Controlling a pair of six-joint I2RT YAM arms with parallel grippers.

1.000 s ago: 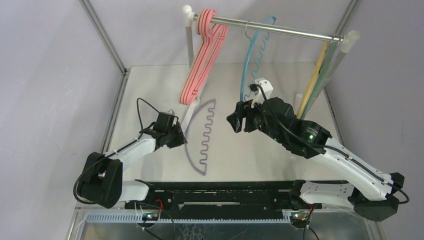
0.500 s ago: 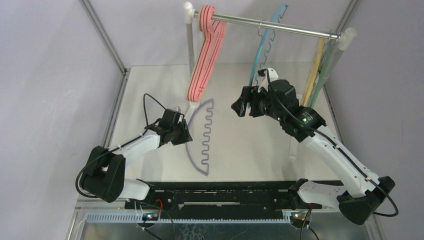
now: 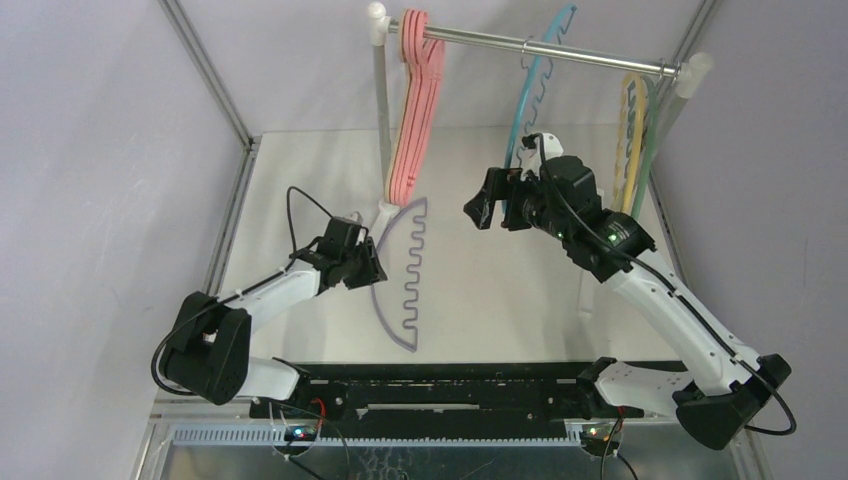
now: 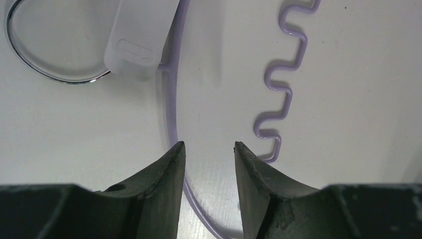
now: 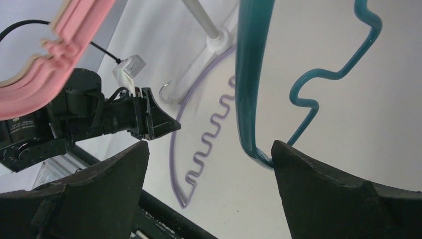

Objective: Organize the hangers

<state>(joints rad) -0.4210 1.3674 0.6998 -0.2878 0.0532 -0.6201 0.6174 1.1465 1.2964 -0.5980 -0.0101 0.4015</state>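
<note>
A purple hanger with a wavy bar lies flat on the table; it also shows in the left wrist view. My left gripper is open, low over its arc, left fingertip on the arc line. Several pink hangers hang at the rail's left end. A blue wavy hanger hangs mid-rail. Yellow and green hangers hang at the right end. My right gripper is open wide and empty, in the air; the blue hanger's lower end hangs by its right finger.
The grey metal rail rests on white poles, whose foot stands on the table by the purple hanger's metal hook. The black base bar runs along the near edge.
The right arm shifted toward the rail and is still moving. The blue hanger slid rightward along the rail. The left gripper stayed at the purple hanger's arc. The yellow and green hangers swung.
</note>
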